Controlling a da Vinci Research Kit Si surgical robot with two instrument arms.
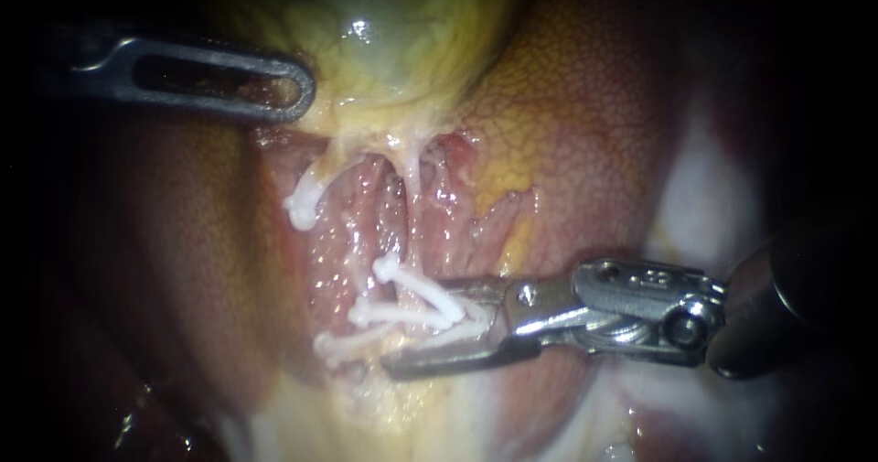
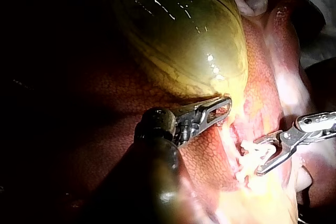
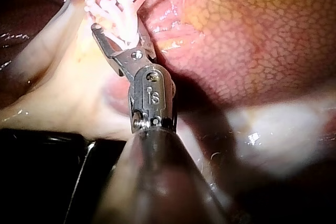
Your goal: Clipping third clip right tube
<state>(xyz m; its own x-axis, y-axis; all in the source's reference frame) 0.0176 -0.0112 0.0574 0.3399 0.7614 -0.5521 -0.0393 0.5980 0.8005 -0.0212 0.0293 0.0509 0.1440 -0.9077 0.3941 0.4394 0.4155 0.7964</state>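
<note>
The right tube [image 1: 414, 177] runs down from the gallbladder [image 1: 384, 32] to three white clips [image 1: 402, 316] stacked close together. Only one, still open, lies between the jaws of our right instrument [image 1: 413, 327]. The jaws stand apart with a gap showing, one on each side of this open clip. Well beyond their tips, a lone clip [image 1: 302, 204] sits on another strand. Our left instrument [image 1: 302, 87] has its jaws closed on the gallbladder's lower edge, with liver [image 1: 585, 133] around.
</note>
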